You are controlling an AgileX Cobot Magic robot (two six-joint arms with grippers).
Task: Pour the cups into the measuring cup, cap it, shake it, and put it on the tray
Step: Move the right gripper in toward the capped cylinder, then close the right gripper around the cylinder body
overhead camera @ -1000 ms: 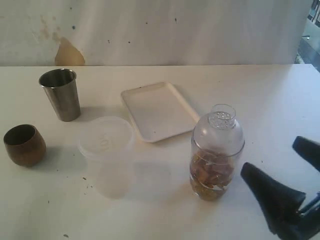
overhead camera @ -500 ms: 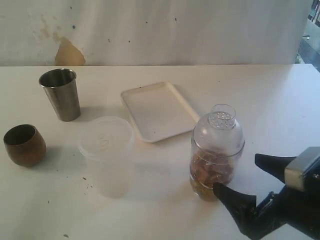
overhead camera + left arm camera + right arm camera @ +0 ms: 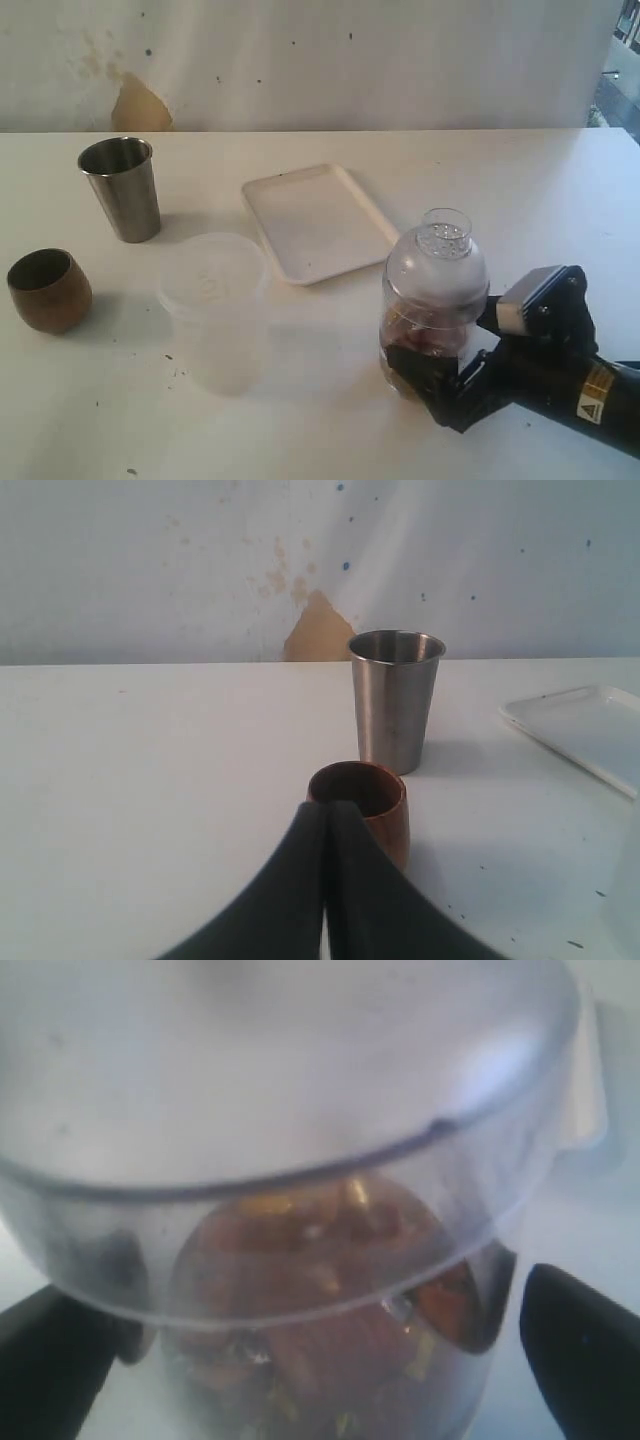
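White counter [image 3: 530, 190] runs back to a pale wall [image 3: 400, 60] that carries a tan stain [image 3: 136, 106] at its far left. At the near right, the right fingers [image 3: 428, 374] stand spread wide on either side of the measuring cup [image 3: 437, 270], one dark finger on its near side low by the base and the other on its far right side. The right wrist view shows the right fingers [image 3: 585, 1350] flanking the measuring cup [image 3: 300, 1160], with a gap on at least one side; whether the other finger touches the wall cannot be told. The cup stands upright on the counter, capped with a clear domed lid [image 3: 444, 235], and holds brown and orange pieces in its lower part. The left fingers [image 3: 290, 895] are pressed together, tips well short of the wooden cup [image 3: 365, 798] and high above the counter, with the steel tumbler [image 3: 395, 700] upright beyond it. Left of the measuring cup and well apart from it stands a frosted container [image 3: 213, 310] with its cover on. Farther back, between the two, the tray [image 3: 315, 220] lies flat and bare. The steel tumbler [image 3: 122, 190] stands at the far left and the wooden cup [image 3: 48, 290] nearer, by the left edge.
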